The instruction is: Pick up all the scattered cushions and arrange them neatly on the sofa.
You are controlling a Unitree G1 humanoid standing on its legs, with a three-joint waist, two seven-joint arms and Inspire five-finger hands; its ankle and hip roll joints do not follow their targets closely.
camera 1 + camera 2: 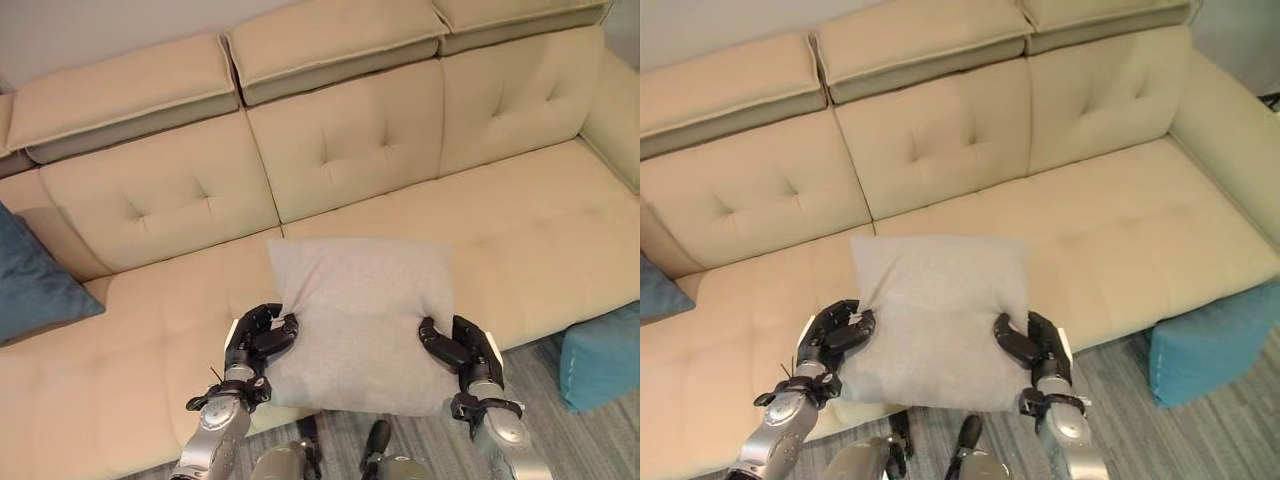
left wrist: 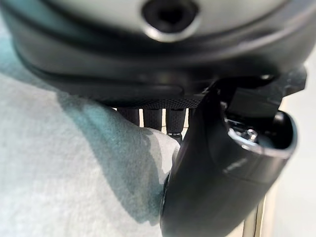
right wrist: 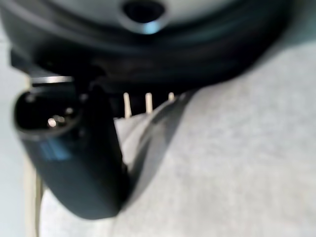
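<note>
Home living room: beige tufted sofa (image 1: 420, 150), cushions, carpet (image 1: 600, 440).

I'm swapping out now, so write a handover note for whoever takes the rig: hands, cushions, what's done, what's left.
Left hand and right hand: each shut on a side edge of the grey cushion, held over the sofa seat's front edge.
Dark blue cushion: on the seat at the sofa's left end.
Teal cushion: on the floor by the sofa's right front.
Done: grey one gripped.
Left: set it against the backrest, then fetch the teal one.

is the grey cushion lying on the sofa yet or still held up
Held: the left hand and right hand pinch the grey cushion by its sides; whether it rests on the sofa seat is unclear.
</note>
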